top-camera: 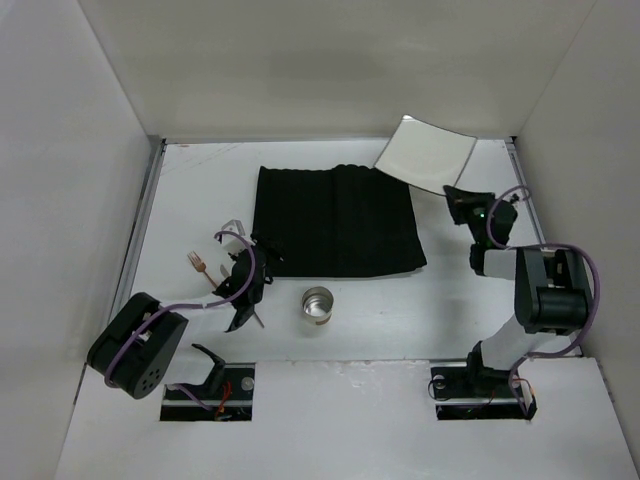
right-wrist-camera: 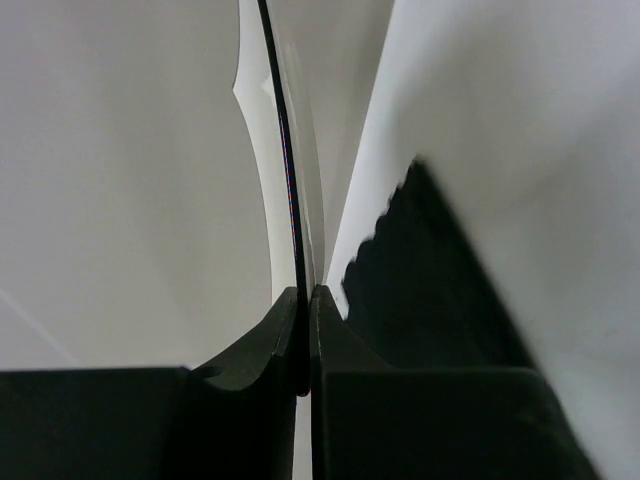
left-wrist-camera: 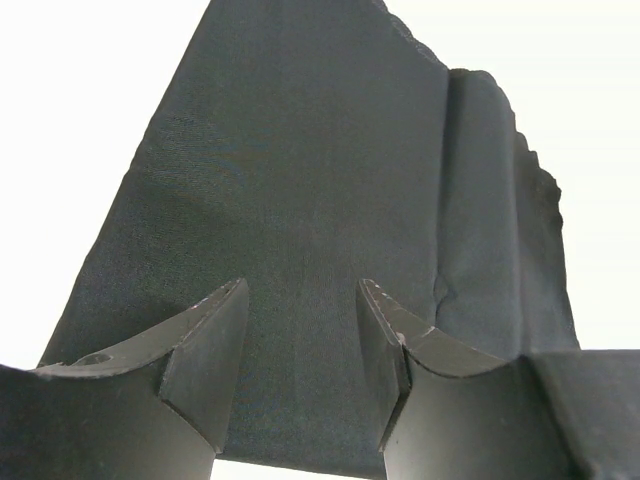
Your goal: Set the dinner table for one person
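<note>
Two sets differ: right jaws pinch the tilted plate (top-camera: 425,152) by its rim at the upper right of the table (top-camera: 400,320); left jaws hang partly open over the mat (top-camera: 335,220). Grip firmly, lift clear, then lower the plate flat mid-mat.

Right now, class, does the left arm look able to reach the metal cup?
Probably yes. The left gripper is open and empty at the black mat's near-left corner; the metal cup stands just to its right on bare table, nothing between them. The fork lies on the other side.
</note>
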You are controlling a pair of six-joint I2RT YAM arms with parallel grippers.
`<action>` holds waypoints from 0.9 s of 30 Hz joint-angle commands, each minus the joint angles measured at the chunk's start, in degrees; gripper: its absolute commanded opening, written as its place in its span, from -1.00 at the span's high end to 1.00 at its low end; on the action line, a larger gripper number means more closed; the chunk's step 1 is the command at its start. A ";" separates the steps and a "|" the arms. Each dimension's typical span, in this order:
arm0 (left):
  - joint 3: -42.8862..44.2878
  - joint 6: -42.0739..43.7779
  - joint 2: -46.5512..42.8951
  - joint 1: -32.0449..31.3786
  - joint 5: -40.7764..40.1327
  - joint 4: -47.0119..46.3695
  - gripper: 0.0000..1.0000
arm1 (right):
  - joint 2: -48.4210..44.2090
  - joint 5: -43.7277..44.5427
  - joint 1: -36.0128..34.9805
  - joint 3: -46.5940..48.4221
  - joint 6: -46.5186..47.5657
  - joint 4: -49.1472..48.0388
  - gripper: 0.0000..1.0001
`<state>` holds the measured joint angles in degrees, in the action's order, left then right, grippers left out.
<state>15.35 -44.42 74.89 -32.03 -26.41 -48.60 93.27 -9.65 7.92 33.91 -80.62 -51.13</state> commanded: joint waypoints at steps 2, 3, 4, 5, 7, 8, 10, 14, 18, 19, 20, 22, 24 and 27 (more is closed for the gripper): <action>0.55 0.04 -1.94 0.08 -0.74 -3.61 0.12 | -3.89 -4.59 -10.23 3.35 -1.82 -15.93 0.90; 0.47 -0.22 -2.03 0.08 -0.74 -3.61 0.12 | -3.80 -4.07 -12.43 3.79 -1.56 -15.93 0.90; 0.20 -0.40 -2.21 0.17 -0.66 -3.61 0.12 | -3.71 -3.54 -14.45 4.23 -1.21 -15.93 0.90; 0.03 -0.49 -2.47 0.26 -0.66 -3.61 0.13 | -3.54 -2.92 -16.38 4.67 -0.95 -15.84 0.90; -0.15 -0.66 -3.17 0.26 -0.83 -3.43 0.13 | -2.93 -1.78 -19.81 5.46 -0.86 -15.84 0.89; -0.24 -0.66 -3.35 0.26 -0.83 -3.43 0.13 | -2.57 -1.25 -21.57 5.81 -0.86 -15.84 0.89; -0.50 -0.75 -3.61 0.26 -0.92 -3.34 0.13 | -1.09 0.24 -24.91 6.60 -0.68 -16.01 0.89; -1.03 -1.45 -4.75 0.61 -1.01 -2.99 0.13 | 1.99 1.65 -28.79 7.57 -0.07 -16.63 0.89; -1.64 -2.07 -5.54 1.05 -1.10 -2.91 0.14 | 4.28 3.41 -30.29 7.31 -0.15 -18.99 0.89; -1.82 -2.16 -5.81 1.05 -1.10 -2.82 0.14 | 4.89 3.67 -30.46 7.05 -0.41 -19.61 0.89; -1.82 -2.24 -5.90 1.14 -1.27 -2.82 0.14 | 5.33 3.93 -30.64 6.78 -0.76 -20.23 0.89; -1.91 -2.25 -5.81 1.23 -1.45 -2.82 0.14 | 6.04 4.55 -31.08 6.26 -1.29 -21.11 0.89; -2.17 -2.51 -5.98 1.23 -1.45 -2.82 0.14 | 6.57 5.34 -31.69 5.47 -1.47 -21.81 0.89; -2.08 -2.60 -5.99 1.23 -1.54 -2.82 0.14 | 7.18 5.87 -32.57 4.41 -2.08 -22.43 0.89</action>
<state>13.80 -46.26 70.48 -31.03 -26.76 -48.60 102.48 -4.62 -23.16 36.77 -79.29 -52.36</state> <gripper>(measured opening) 0.432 0.095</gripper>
